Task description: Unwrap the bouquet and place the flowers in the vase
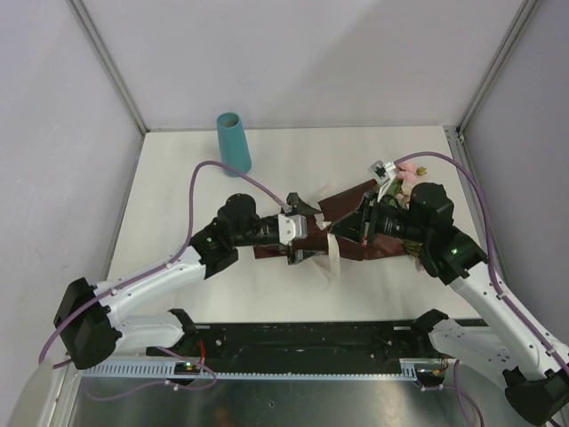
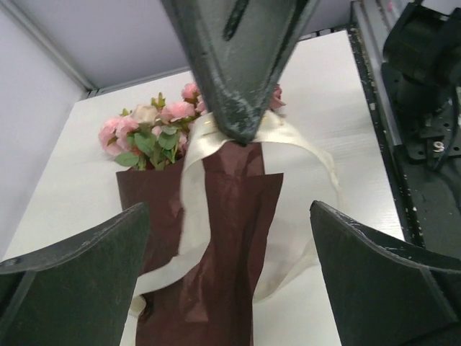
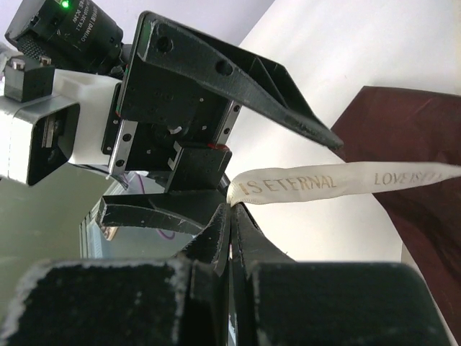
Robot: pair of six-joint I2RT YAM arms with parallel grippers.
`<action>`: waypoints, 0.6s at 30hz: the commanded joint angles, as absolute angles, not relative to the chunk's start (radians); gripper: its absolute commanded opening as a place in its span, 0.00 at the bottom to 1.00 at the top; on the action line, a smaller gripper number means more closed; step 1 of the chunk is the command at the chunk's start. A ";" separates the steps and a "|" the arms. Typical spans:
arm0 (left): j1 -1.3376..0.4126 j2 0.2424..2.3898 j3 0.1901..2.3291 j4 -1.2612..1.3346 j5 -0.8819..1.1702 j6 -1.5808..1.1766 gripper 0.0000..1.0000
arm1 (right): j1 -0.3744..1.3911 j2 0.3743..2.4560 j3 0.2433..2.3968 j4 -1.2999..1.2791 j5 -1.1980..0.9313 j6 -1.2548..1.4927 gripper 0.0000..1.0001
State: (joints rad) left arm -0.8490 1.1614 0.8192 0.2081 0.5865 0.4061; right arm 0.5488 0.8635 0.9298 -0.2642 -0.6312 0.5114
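White tabletop [image 1: 178, 294]: the bouquet [image 2: 216, 238] lies wrapped right of centre, ribbon [image 3: 317, 184] pinched in the closed right gripper [image 3: 230, 216], likely to loosen the tie; left gripper [image 2: 227, 216] gapes empty alongside, vase [image 1: 234, 142] well apart at back-left.

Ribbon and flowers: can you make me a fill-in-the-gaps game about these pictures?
1. The right gripper has its jaws ___ on the ribbon.
2. The left gripper has its jaws wide ___.
3. The ribbon reads LOVE IS ___.
4. The paper around the flowers is dark ___.

Missing words: shut, open, ETERNAL, red.
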 commanded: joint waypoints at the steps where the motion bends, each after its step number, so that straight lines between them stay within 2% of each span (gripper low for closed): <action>1: -0.855 1.174 0.847 0.246 0.729 0.457 0.97 | 0.553 0.866 0.931 -0.242 -0.660 0.488 0.00; 5: -0.854 1.180 0.852 0.242 0.776 0.462 0.97 | 0.551 0.870 0.932 -0.246 -0.648 0.488 0.00; 12: -0.855 1.203 0.895 0.241 0.909 0.346 0.95 | 0.552 0.876 0.932 -0.237 -0.501 0.506 0.00; 18: -0.866 1.261 0.920 0.242 0.838 0.260 0.92 | 0.554 0.877 0.902 -0.152 -0.411 0.566 0.00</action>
